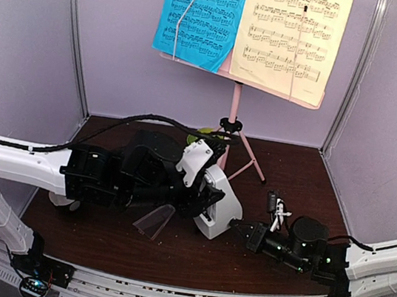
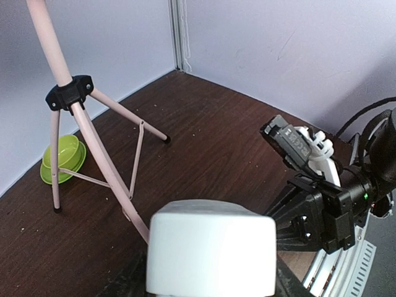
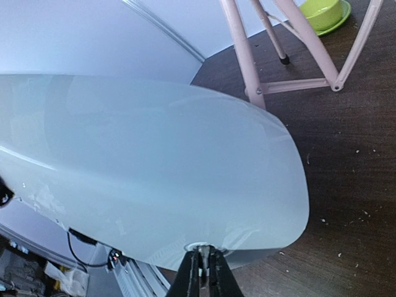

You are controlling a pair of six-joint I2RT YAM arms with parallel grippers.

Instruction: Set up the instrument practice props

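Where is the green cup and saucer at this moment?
In the left wrist view, the green cup and saucer sits at left, behind the pink stand's legs, close to the wall.

We see a pink stand (image 1: 235, 105), one blue sheet (image 1: 200, 14) and one pale-yellow sheet (image 1: 290, 35), both printed with black staves, a white metronome (image 1: 223, 206) with a see-through cover (image 1: 154, 222), a lime-green cup and saucer (image 2: 64, 159), a dark brown worktop (image 1: 292, 174) flecked with pale specks, and lilac walls (image 1: 21, 32)

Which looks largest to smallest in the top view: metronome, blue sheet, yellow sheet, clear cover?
yellow sheet, blue sheet, metronome, clear cover. The top edge crops both sheets, so their order is less sure.
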